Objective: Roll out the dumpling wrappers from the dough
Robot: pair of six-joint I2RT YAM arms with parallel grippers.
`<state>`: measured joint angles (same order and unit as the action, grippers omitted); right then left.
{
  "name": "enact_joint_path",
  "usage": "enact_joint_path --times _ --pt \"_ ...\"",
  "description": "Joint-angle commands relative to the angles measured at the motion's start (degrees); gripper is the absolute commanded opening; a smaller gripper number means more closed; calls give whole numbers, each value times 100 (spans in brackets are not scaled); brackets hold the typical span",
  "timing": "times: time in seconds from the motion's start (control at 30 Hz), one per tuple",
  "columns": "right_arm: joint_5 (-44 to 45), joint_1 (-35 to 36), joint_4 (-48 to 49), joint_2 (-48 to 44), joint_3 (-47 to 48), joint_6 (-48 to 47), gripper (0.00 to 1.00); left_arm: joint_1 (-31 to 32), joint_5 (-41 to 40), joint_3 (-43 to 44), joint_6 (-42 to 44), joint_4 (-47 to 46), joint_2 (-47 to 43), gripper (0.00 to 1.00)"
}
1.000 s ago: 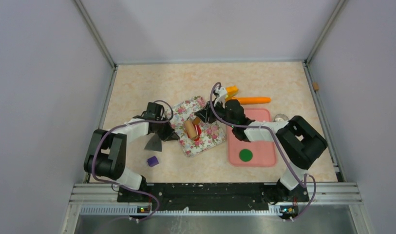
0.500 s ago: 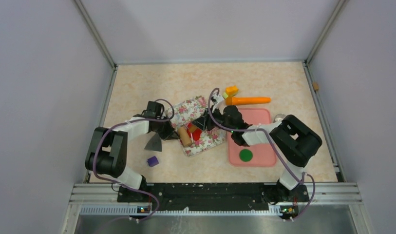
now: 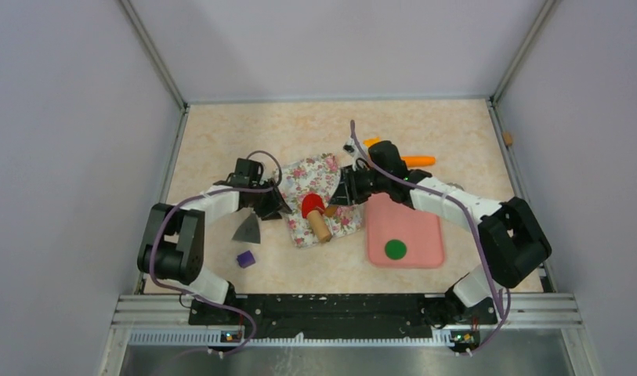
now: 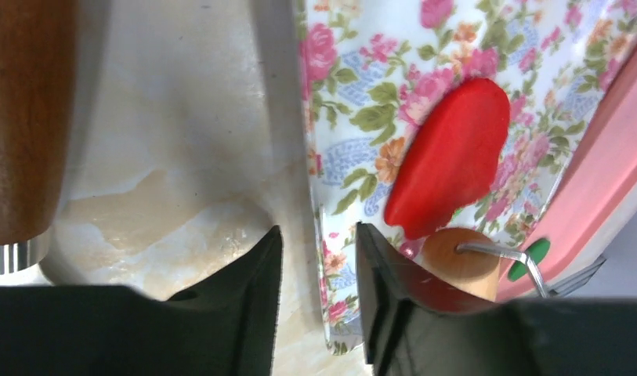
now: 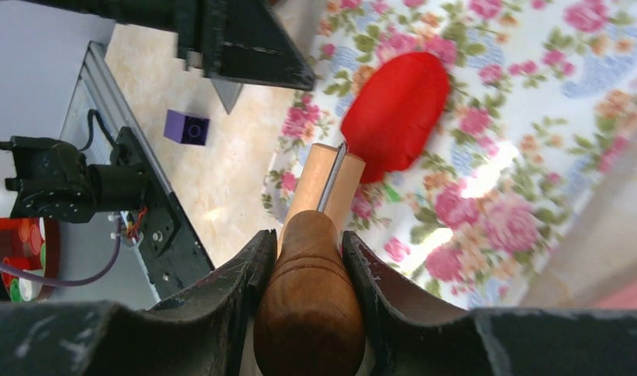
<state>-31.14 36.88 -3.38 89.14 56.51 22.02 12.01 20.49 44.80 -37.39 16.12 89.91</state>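
A flattened red oval of dough (image 3: 312, 204) (image 4: 452, 160) (image 5: 397, 110) lies on the floral mat (image 3: 324, 174). My right gripper (image 3: 344, 192) (image 5: 305, 239) is shut on the dark wooden handle of the rolling pin (image 5: 307, 290). The pin's pale roller (image 3: 320, 227) rests just past the dough's near end. At the mat's left edge my left gripper (image 3: 279, 205) (image 4: 317, 229) stands open, the mat's rim between its jaws but not pinched. One small flat green dumpling wrapper (image 3: 394, 249) lies on the pink tray (image 3: 413, 215).
An orange carrot (image 3: 418, 161) lies behind the tray. A grey triangular piece (image 3: 247, 229) and a purple block (image 3: 245, 258) sit left of the mat. In the left wrist view a brown handle with a metal collar (image 4: 21, 117) lies on the table.
My left gripper opened at the mat's edge. The right arm swung outward and drew the roller off the dough toward the mat's near edge, leaving the red oval uncovered.
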Motion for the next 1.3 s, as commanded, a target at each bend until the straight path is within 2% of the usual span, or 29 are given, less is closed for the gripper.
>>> enact_joint_path --times 0.0,0.1,0.2,0.3,0.33,0.4,0.6,0.77,0.9,1.03,1.27 --pt "-46 -283 -594 -363 280 -14 0 -41 99 187 478 -182 -678 48" --pt "60 -434 -487 -408 303 138 0 -24 231 160 997 -210 -1288 55" --pt "251 -488 -394 -417 369 362 0 110 514 -186 1832 -974 -2134 59" --pt "453 -513 -244 -394 429 695 0 826 772 -518 3254 -2089 -2715 63" --pt "496 -520 -194 -383 443 789 0 1128 775 -584 3821 -2335 -2761 64" --pt "453 -529 -128 -364 493 864 0 1499 1078 -680 4345 -3025 -2528 65" --pt "390 -613 -218 -402 614 1024 0 1770 1972 68 4906 -3164 -1271 60" --pt "379 -684 -245 -503 612 1046 0 1872 2446 299 5479 -2817 -881 59" --pt "296 -716 -137 -509 549 1111 0 2065 2428 348 5435 -2921 -618 59" --pt "134 -782 -53 -478 528 1113 0 2281 2008 342 5256 -3403 -308 58" --pt "-152 -928 -46 -525 419 1103 0 2383 1686 575 5189 -3756 226 41"
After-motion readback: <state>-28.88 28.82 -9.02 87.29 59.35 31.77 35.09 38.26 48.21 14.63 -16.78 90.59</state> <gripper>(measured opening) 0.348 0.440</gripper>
